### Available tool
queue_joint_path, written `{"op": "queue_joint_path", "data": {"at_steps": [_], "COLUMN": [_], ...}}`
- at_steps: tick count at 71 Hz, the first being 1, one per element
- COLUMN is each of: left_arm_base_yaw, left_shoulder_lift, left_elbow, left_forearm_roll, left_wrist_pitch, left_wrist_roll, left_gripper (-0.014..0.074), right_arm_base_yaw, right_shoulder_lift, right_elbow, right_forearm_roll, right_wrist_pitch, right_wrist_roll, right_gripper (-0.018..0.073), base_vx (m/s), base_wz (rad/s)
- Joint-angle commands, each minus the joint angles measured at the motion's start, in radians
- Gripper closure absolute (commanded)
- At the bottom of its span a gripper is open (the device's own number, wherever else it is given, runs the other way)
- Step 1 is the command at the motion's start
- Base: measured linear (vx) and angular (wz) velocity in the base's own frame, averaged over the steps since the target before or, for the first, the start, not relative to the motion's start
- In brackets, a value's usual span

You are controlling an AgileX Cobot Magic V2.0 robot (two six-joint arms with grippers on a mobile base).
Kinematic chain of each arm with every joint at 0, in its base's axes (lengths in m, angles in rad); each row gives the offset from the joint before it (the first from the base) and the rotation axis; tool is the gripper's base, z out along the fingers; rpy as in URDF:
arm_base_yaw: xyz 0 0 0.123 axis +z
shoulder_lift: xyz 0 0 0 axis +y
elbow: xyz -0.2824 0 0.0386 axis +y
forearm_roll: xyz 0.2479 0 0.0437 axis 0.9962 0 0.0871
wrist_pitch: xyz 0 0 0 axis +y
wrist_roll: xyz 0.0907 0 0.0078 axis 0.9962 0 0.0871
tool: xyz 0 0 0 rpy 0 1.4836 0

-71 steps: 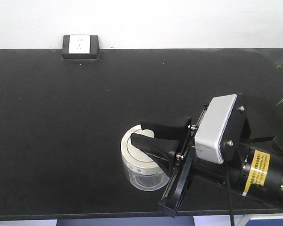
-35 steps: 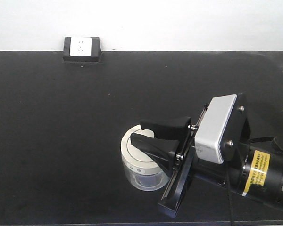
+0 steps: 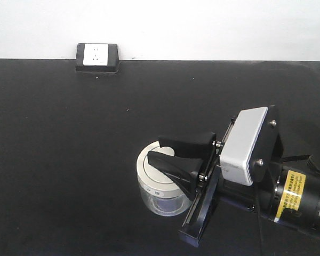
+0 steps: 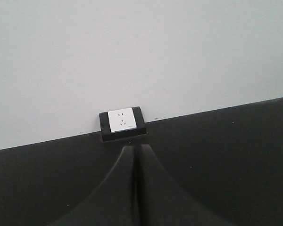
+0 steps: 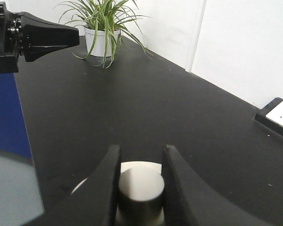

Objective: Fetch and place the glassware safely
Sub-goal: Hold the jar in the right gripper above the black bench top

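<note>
Socket (image 3: 97, 56) drifted right; 1 jar (image 3: 153, 186) w/ knob (image 5: 140, 192) pinched by right end effector (image 3: 156, 149).

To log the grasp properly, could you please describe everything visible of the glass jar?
The glass jar is small, squat and clear-walled. It stands upright and is capped by a cream-white round lid with small dark marks on its rim. The right gripper reaches over the lid and is closed on both sides of the central knob. The jar is over the near part of the black table, lifted clear of it.
</note>
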Motion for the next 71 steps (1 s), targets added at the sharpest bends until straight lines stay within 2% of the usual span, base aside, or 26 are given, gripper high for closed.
{"op": "queue_joint_path", "data": {"at_steps": [1,71], "left_arm_base_yaw": [-0.007,-0.007], "left_shoulder_lift": [0.001,0.001], "left_elbow": [-0.027,-0.027], "left_forearm_roll": [-0.008,-0.008], "left_wrist_pitch": [-0.068,-0.068], "left_wrist_roll": [-0.009,-0.009], "left_gripper": [0.0603,0.0603], "right_arm_base_yaw": [0.000,0.000], "right_shoulder_lift": [-0.020,-0.020], "right_elbow": [-0.032,-0.032], "right_forearm_roll": [0.033,0.033], "right_wrist_pitch": [-0.069,-0.070], "right_wrist_roll": [-0.005,-0.005], "right_gripper": [0.0559,0.0559], "base_vx": [0.03,0.00], "base_wz": [0.02,0.00]}}
